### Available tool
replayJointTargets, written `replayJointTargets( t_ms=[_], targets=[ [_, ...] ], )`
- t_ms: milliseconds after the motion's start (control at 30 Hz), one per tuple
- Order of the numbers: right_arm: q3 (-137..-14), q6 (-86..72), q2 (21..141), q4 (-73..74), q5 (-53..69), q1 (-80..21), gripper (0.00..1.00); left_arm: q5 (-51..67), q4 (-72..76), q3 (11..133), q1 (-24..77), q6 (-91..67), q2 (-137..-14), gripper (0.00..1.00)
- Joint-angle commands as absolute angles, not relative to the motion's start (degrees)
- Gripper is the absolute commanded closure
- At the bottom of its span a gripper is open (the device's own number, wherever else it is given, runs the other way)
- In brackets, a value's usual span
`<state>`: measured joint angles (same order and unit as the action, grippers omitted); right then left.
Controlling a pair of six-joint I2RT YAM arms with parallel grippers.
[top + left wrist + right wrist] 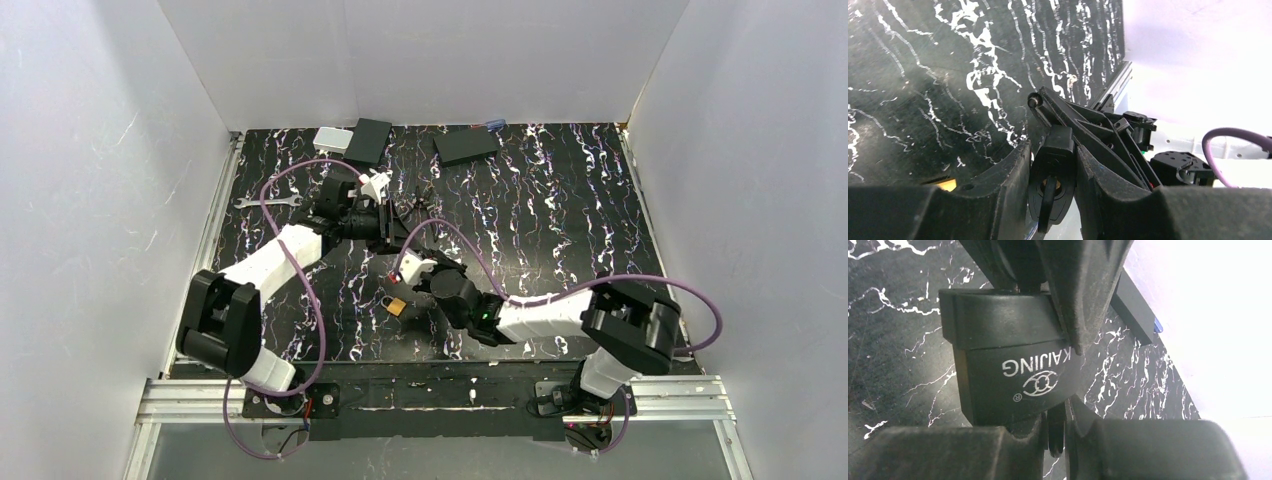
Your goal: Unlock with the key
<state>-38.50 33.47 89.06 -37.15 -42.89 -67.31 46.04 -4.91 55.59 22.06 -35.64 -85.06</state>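
Gripping a black padlock (1013, 370) by its wider upper band, the left pincer (1053, 150) holds it raised over the worktop (560, 220), one finger pressed to each side of the body. The padlock carries the white lettering KAIJING, which reads upside down in the right wrist view. The right pincer (1055, 420) meets it from the opposite end. Its two fingers are closed on the padlock's thin dark shackle. How far the key sits in the lock cannot be told. The two pincers stand nose to nose at the middle of the worktop, left of centre.

A small brass padlock (397, 306) lies flat on the worktop just on the near side of the right wrist, apart from both pincers. A silver wrench (268, 202) rests near the left edge, beyond the left forearm. Along the far edge stand a white box (333, 138) touching a black box (370, 141). Further right lies a flat black case (466, 146) with something blue (492, 124) behind it. Purple cables (290, 180) loop over both arms, and one arches close above the spot where the pincers meet. White walls close in three sides.
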Motion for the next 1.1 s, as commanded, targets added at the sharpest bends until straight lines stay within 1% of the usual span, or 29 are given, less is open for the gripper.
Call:
replayJointTargets(
  t_ms=[0, 167, 267, 333, 400, 500, 533, 600, 633, 667, 800, 933, 967, 1000, 1033, 1067],
  targets=[
    [-39.82, 34.84, 91.99, -48.93, -58.26, -64.51, 0.99, 42.78, -21.01, 56.46, 22.17, -31.49, -87.81, 0.89],
    [-39.94, 32.66, 97.28, -49.52, -58.92, -64.51, 0.99, 38.38, -21.54, 55.62, 22.15, -30.38, -90.25, 0.72],
    [-40.90, 35.13, 100.45, -51.56, -60.50, -64.32, 0.99, 36.28, -24.08, 57.00, 22.19, -29.27, -93.45, 0.68],
    [-42.41, 36.02, 103.52, -49.69, -59.29, -63.94, 0.99, 34.47, -26.45, 58.41, 22.08, -28.42, -95.52, 0.65],
    [-44.14, 38.36, 106.77, -49.79, -59.71, -63.77, 0.99, 33.54, -26.30, 58.53, 21.91, -28.63, -97.11, 0.58],
    [-44.83, 42.86, 113.11, -54.43, -59.95, -63.55, 0.99, 32.86, -27.26, 59.24, 21.52, -28.49, -99.31, 0.41],
    [-44.70, 44.31, 114.55, -56.41, -59.76, -63.55, 0.99, 32.58, -27.59, 59.32, 21.22, -28.52, -99.63, 0.37],
    [-44.41, 46.55, 116.73, -59.46, -59.31, -63.46, 0.99, 30.99, -27.85, 58.86, 20.45, -28.90, -99.33, 0.22],
    [-44.28, 47.14, 117.32, -60.67, -59.32, -63.34, 0.99, 29.93, -28.27, 58.81, 20.06, -28.91, -98.93, 0.17],
    [-44.11, 47.34, 117.51, -61.31, -59.05, -63.17, 0.99, 29.20, -28.31, 58.77, 19.73, -28.92, -98.29, 0.13],
    [-43.51, 44.50, 115.59, -57.38, -56.11, -62.15, 0.99, 24.83, -28.60, 58.50, 19.19, -28.45, -94.68, 0.04],
    [-44.37, 40.43, 113.43, -50.41, -54.89, -60.74, 0.99, 17.77, -30.03, 58.81, 18.92, -27.45, -90.11, 0.02],
    [-44.39, 39.82, 113.01, -49.79, -55.01, -60.47, 0.94, 16.21, -30.04, 58.61, 18.94, -27.31, -88.71, 0.02],
    [-44.13, 39.31, 112.52, -49.49, -54.91, -60.27, 0.82, 14.29, -30.33, 58.59, 18.84, -27.13, -87.07, 0.02],
    [-43.84, 38.84, 112.03, -49.15, -54.71, -60.09, 0.68, 12.39, -30.85, 58.65, 18.82, -26.97, -86.39, 0.02],
    [-43.58, 38.43, 111.78, -48.74, -54.53, -59.89, 0.58, 10.54, -31.52, 58.82, 18.82, -26.90, -85.04, 0.02]
  ],
)
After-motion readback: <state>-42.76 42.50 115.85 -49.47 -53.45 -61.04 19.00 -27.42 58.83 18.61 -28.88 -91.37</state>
